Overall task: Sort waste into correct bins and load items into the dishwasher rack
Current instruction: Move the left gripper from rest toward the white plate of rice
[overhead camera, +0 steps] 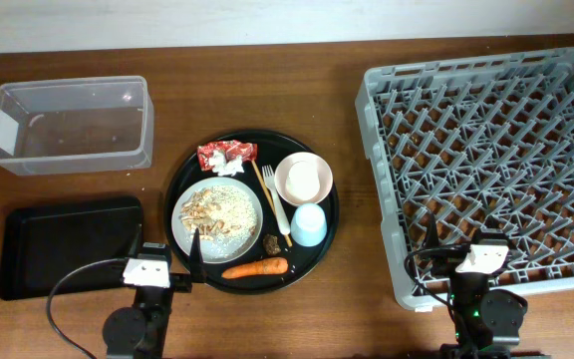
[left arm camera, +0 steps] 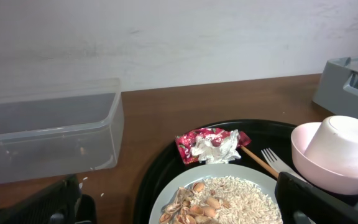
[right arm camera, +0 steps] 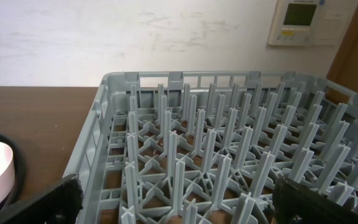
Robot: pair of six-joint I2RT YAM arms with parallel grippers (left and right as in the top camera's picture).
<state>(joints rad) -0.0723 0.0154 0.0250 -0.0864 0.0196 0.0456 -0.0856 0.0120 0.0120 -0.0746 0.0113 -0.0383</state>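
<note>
On the round black tray (overhead camera: 182, 179) lie a grey plate (overhead camera: 189, 202) of rice (left arm camera: 241, 199) and beige scraps (left arm camera: 194, 208), a red-and-white wrapper (overhead camera: 227, 157), a white fork (overhead camera: 274, 199), a pink bowl (overhead camera: 285, 175) holding an upturned white cup (overhead camera: 305, 181), a blue cup (overhead camera: 308, 225), a brown lump (overhead camera: 271, 242) and a carrot (overhead camera: 255, 268). My left gripper (overhead camera: 170, 257) hangs open at the plate's near-left edge (left arm camera: 182, 208), holding nothing. My right gripper (overhead camera: 476, 239) is open and empty over the near edge of the grey dishwasher rack (overhead camera: 496, 160), above its pegs (right arm camera: 179, 205).
A clear plastic tub (overhead camera: 68, 125) stands at the back left, seen close in the left wrist view (left arm camera: 48, 137). A flat black rectangular tray (overhead camera: 68, 244) lies in front of it, left of my left arm. The rack fills the right side.
</note>
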